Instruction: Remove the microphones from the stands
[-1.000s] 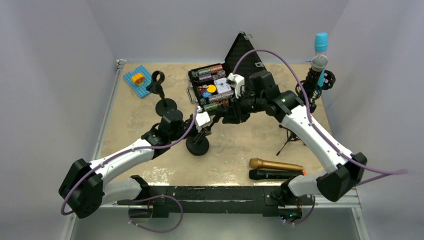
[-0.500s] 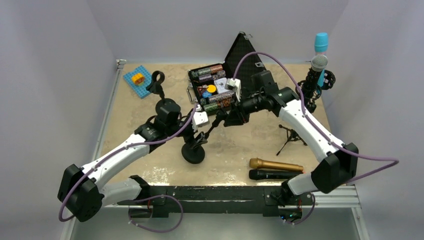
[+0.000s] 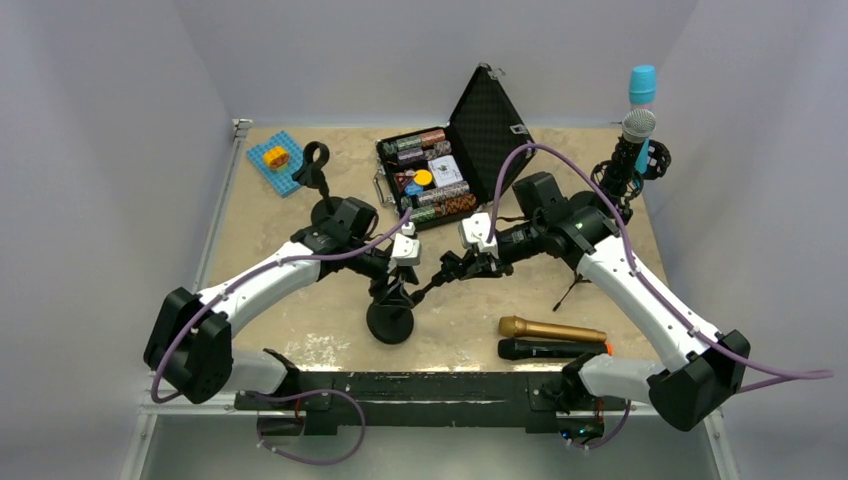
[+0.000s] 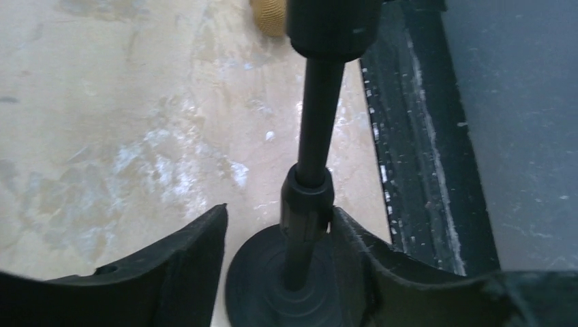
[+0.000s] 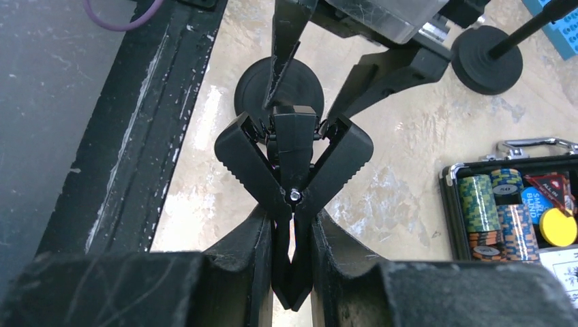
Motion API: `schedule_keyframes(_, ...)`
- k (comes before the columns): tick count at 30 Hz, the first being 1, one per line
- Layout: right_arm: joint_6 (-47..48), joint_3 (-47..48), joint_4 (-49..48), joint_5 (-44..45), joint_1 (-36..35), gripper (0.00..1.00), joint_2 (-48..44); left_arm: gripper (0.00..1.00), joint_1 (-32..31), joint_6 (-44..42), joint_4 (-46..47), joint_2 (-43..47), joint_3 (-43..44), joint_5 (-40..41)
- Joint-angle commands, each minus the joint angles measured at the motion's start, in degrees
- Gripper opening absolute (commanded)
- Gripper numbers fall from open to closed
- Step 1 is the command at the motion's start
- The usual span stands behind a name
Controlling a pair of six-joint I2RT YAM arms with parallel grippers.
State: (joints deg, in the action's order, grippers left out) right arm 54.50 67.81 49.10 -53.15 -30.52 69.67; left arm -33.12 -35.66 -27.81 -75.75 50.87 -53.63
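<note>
Work centres on the small round-based stand [image 3: 391, 320] in the middle of the frame. Both arms meet over it.

The right tool [image 5: 292, 225] is pressed together on the tail of the stand's black spring clip [image 5: 294, 136]. In the right wrist view the clip's two serrated arms splay into a V above the pinch. I can see no microphone in it.

The left tool [image 3: 395, 288] is spread, one finger either side of the stand's thin pole, low down near the collar above the base. In the left wrist view the finger on the right of the frame sits just beside that collar. I cannot tell whether it touches.

A gold microphone [image 3: 552, 328] and a black microphone [image 3: 545, 349] lie side by side on the tabletop [image 3: 470, 300] at the lower right, near the front rail. A silver-headed microphone [image 3: 638, 125] stands upright at the upper right, and a blue-headed microphone [image 3: 642, 84] rises just behind it. Both look to be held in stands, though the right arm crosses the lower part.

My reading is that this central stand has given up its microphone and the step in hand is taking hold of the stand again. The left tool is closing on the pole, not yet gripping it, and the right one grips the empty clip.

If so, the next move calls for the right tool to release the clip without tipping the light stand. The arms would then lift clear and turn to the silver-headed microphone at the upper right. There one tool should brace the stand and the other draw the microphone out along its own axis.
</note>
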Motion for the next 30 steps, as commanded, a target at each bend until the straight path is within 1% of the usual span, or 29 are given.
schedule_keyframes(1,2.1,-0.5,-1.2,1.6,-0.3,0.00,-1.0,0.52,-0.7,1.9,6.5,-2.3,2.7,-5.1)
schedule_keyframes(3,-3.2,-0.7,-3.8,1.8,-0.3,0.00,-1.0,0.36,-0.7,5.6,10.3,-2.0,2.1,-3.6)
schedule_keyframes(5,-12.9,0.2,-7.6,3.5,0.0,0.00,-0.4,0.14,-1.0,8.1,11.6,-1.1,1.6,-0.7)
schedule_keyframes(6,-20.2,1.1,-10.0,4.4,0.4,0.00,0.1,0.01,-1.1,10.5,13.0,-0.1,1.2,1.1)
schedule_keyframes(9,-39.4,4.7,-12.4,3.5,2.2,0.00,3.0,0.00,-1.4,18.6,20.7,4.9,-2.5,8.9)
schedule_keyframes(11,-51.4,8.0,-10.7,4.4,3.0,0.00,6.1,0.00,-2.8,21.8,22.9,8.0,-3.9,16.9)
schedule_keyframes(14,-66.5,11.5,-5.2,2.9,4.1,0.00,12.1,0.00,-6.2,26.3,25.8,11.9,-6.9,35.0)
schedule_keyframes(16,-67.3,12.4,-4.4,1.1,4.3,0.00,14.6,0.00,-8.6,28.3,25.6,12.5,-7.6,43.2)
schedule_keyframes(18,-68.0,13.4,-4.1,2.6,4.4,0.00,16.3,0.00,-10.4,31.6,24.9,11.8,-8.2,46.1)
schedule_keyframes(21,-68.2,14.2,-4.8,2.3,4.4,0.00,17.6,0.00,-10.9,35.9,26.0,10.8,-9.0,44.6)
schedule_keyframes(23,-66.3,13.8,-5.3,1.6,4.4,0.00,17.1,0.00,-10.9,36.3,26.4,11.3,-9.2,41.4)
schedule_keyframes(24,-64.1,13.4,-5.5,1.1,4.4,0.00,16.6,0.03,-10.8,36.0,26.1,11.7,-9.1,38.7)
schedule_keyframes(25,-60.9,13.1,-5.4,0.5,4.4,0.00,15.9,0.17,-10.8,33.4,24.8,12.2,-8.6,36.8)
schedule_keyframes(27,-48.6,12.7,-2.5,-0.6,4.3,0.00,14.3,0.51,-10.2,30.0,21.0,13.2,-6.8,33.4)
schedule_keyframes(28,-42.8,12.2,-1.5,-1.9,4.3,0.00,13.2,0.58,-9.3,28.5,19.1,13.7,-5.8,29.3)
schedule_keyframes(30,-30.6,10.6,0.7,-3.6,4.2,0.00,10.5,0.63,-6.3,24.7,14.8,14.5,-3.9,18.9)
